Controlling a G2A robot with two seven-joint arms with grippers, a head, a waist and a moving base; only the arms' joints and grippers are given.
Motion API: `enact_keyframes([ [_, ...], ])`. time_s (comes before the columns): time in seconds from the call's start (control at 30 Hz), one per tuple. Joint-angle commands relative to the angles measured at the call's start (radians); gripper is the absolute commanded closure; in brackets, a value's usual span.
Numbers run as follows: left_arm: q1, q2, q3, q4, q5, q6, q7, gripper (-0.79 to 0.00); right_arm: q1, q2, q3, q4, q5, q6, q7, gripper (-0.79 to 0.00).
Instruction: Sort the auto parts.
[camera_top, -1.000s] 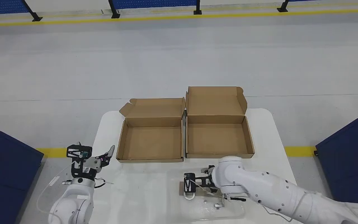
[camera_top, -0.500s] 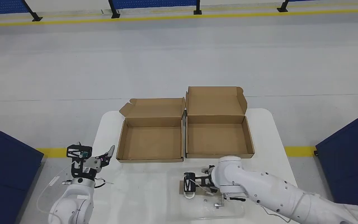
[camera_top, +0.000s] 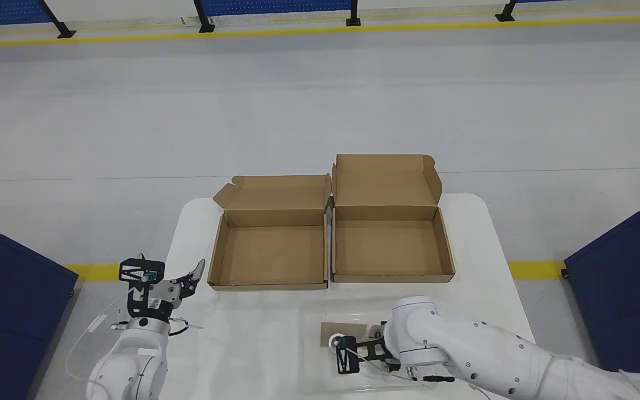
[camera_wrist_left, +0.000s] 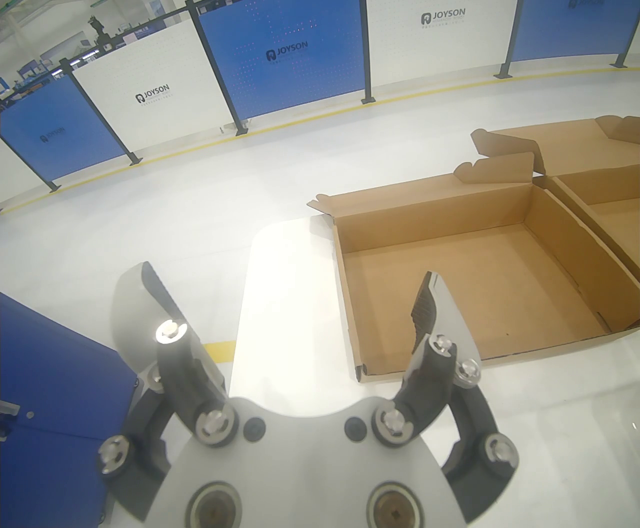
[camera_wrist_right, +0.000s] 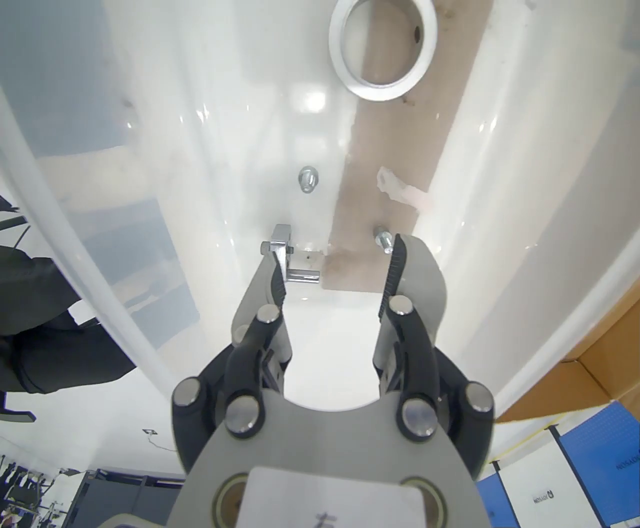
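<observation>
1. Ahead of my left gripper (camera_wrist_left: 287, 277), past the white table (camera_wrist_left: 280, 325), I see a pale grey, glossy floor (camera_wrist_left: 200, 200) running well back.
2. Far ahead of that gripper a yellow line (camera_wrist_left: 300, 117) crosses the floor.
3. Just behind the line stand blue and white partition panels (camera_wrist_left: 280, 55) on black posts.
4. Just beside the left gripper, off the table's edge, stands a dark blue panel (camera_wrist_left: 55, 365).
5. Behind my right gripper (camera_wrist_right: 339, 245), beyond the table's edge, more blue and white panels (camera_wrist_right: 575, 465) stand.
</observation>
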Motion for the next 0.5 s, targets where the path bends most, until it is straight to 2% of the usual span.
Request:
enact_keyframes([
  [0.0, 0.000, 0.000, 0.000, 0.000, 0.000, 0.000, 0.000, -0.785, 0.009, 0.006, -0.010, 0.005, 0.013, -0.006, -0.006, -0.354],
  [0.47, 0.000, 0.000, 0.000, 0.000, 0.000, 0.000, 0.000, -0.785, 0.051, 0.027, -0.083, 0.013, 0.075, -0.012, -0.013, -0.379],
])
